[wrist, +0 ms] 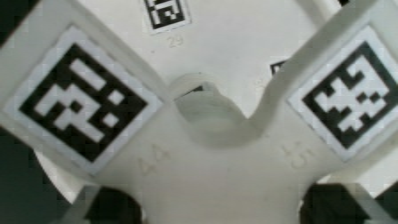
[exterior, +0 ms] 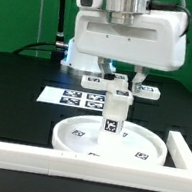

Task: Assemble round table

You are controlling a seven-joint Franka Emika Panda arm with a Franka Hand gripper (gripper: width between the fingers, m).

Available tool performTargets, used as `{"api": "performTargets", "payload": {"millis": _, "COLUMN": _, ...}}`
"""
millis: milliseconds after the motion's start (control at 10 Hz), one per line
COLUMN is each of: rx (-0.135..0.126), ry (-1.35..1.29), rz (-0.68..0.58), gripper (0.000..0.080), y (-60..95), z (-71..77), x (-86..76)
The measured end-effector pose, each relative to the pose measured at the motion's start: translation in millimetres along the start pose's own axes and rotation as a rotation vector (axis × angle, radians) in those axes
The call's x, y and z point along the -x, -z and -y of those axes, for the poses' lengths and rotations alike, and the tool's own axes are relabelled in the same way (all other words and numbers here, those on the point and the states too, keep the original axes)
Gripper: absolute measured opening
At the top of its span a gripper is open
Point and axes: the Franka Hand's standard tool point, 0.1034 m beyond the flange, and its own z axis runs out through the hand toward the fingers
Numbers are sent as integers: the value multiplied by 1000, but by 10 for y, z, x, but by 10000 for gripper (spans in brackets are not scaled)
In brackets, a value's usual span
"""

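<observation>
The tool (exterior: 120, 86) is at the cross-shaped piece (exterior: 120, 85) on top of the post (exterior: 113, 115) (upright on the disc (exterior: 141, 147)).

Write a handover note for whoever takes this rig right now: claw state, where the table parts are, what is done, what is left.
Claw: directly above the short post, fingers down at its top; open or shut cannot be told.
Post: upright on the middle of the round disc, tag facing the camera; whether it is screwed in is not visible.
Disc: flat on the black table, against the white border bars.
Cross-shaped piece: at the claw, resting on top of the post; whether it is gripped cannot be told.
Done: post placed on disc.
Left: confirm the post is seated, then release the cross-shaped piece if it is gripped.
</observation>
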Motion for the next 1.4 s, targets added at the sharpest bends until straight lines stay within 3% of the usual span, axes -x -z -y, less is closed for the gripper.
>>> {"api": "performTargets", "payload": {"millis": 700, "rx": -90, "ry": -734, "rz": 26, "gripper": 443, "y": -16, "z": 58, "x": 85}}
{"api": "performTargets", "payload": {"millis": 1000, "rx": -98, "ry": -1004, "rz": 39, "gripper": 443, "y": -15, "z": 58, "x": 86}}
{"api": "performTargets", "payload": {"millis": 1400, "rx": -104, "ry": -1172, "rz": 53, "gripper": 443, "y": -13, "z": 58, "x": 77}}
